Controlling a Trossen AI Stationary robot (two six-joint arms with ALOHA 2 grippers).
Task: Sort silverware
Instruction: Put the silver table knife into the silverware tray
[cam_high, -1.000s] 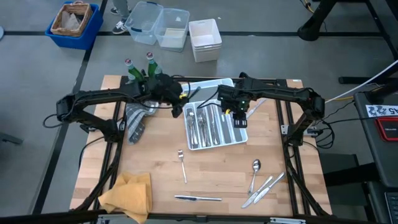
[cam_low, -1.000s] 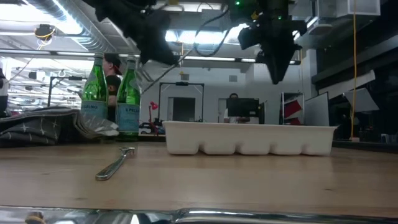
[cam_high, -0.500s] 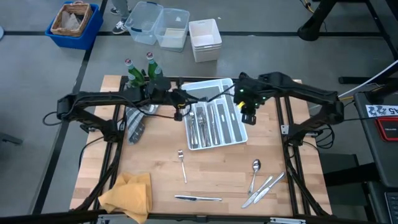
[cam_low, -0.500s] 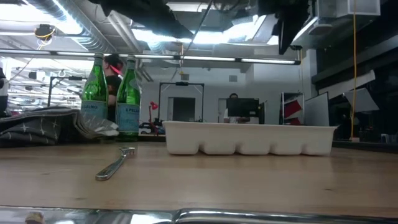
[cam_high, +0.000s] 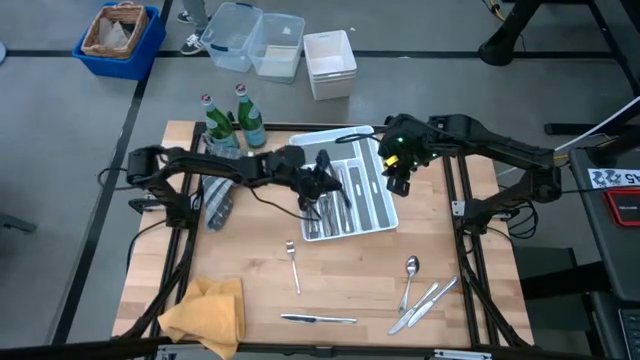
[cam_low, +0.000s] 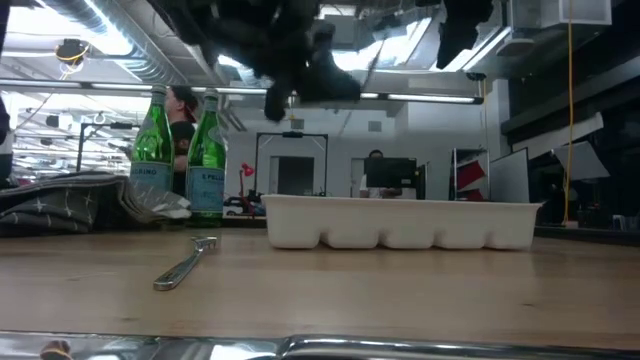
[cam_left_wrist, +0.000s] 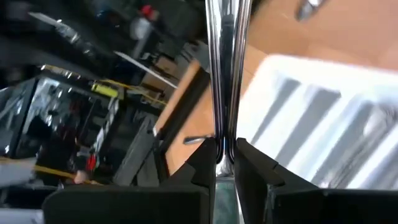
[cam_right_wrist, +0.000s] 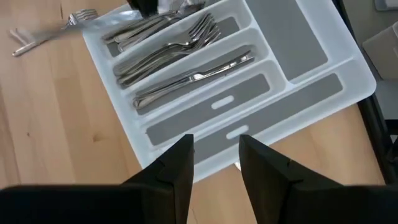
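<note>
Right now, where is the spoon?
From above, the spoon lies on the table's right front part, beside two knives, in front of the white tray.

Two green bottles (cam_high: 228, 120) are counted at the table's far edge, with one white tray (cam_high: 372, 218), one grey cloth (cam_high: 218, 203) and one yellow cloth (cam_high: 207, 312). Loose on the wood, one fork (cam_high: 294, 265), one spoon (cam_high: 409, 276) and three knives (cam_high: 318, 319) are seen. Pieces inside the tray cannot be counted exactly.
</note>
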